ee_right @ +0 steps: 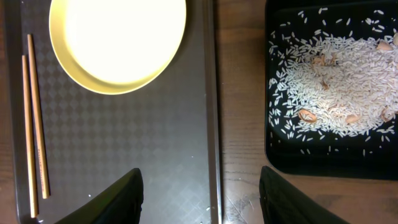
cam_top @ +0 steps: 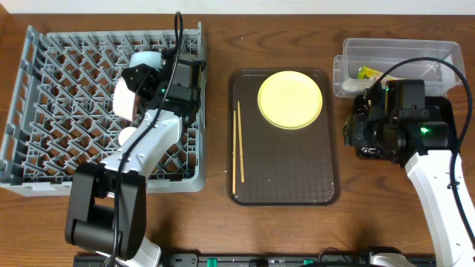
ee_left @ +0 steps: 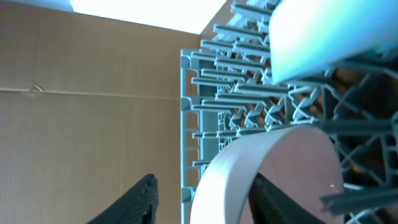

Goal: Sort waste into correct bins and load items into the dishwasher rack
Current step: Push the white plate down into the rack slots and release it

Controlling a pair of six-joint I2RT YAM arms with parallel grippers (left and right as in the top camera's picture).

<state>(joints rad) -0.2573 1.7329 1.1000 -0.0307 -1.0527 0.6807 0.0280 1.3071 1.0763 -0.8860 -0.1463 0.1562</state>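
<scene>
We judge the step in hand to be loading the rack (cam_top: 44, 89). The left arm reaches over it, and the pale bowl (ee_left: 292, 155) stands on edge among the tines, just below a blue cup (cam_top: 146, 59) already in place. The left fingers (ee_left: 142, 200) are spread wide, one outside the bowl's rim with a clear gap and the other seemingly inside it, so we take the bowl as resting on the rack rather than being gripped. We cannot tell whether it is fully seated.

The right fingers (ee_right: 124, 196) are also wide apart and hold nothing. They hang over the tray's (cam_top: 286, 163) right edge and the strip of surface (ee_right: 239, 93) beside the black bin (ee_right: 323, 155).

The tray carries a yellow plate (cam_top: 290, 99) and a pair of chopsticks (cam_top: 237, 148) along its left side, so we count both as yet to be loaded. The black bin holds scattered rice (ee_right: 348, 81) and a few bits of shell (ee_right: 306, 115). The clear bin (cam_top: 401, 50) behind it holds a yellow-green wrapper (cam_top: 369, 73).

The next move, as we see it, calls for lifting the left arm straight off the bowl without tipping it. The plate lies flat and will need a grip on its rim.
</scene>
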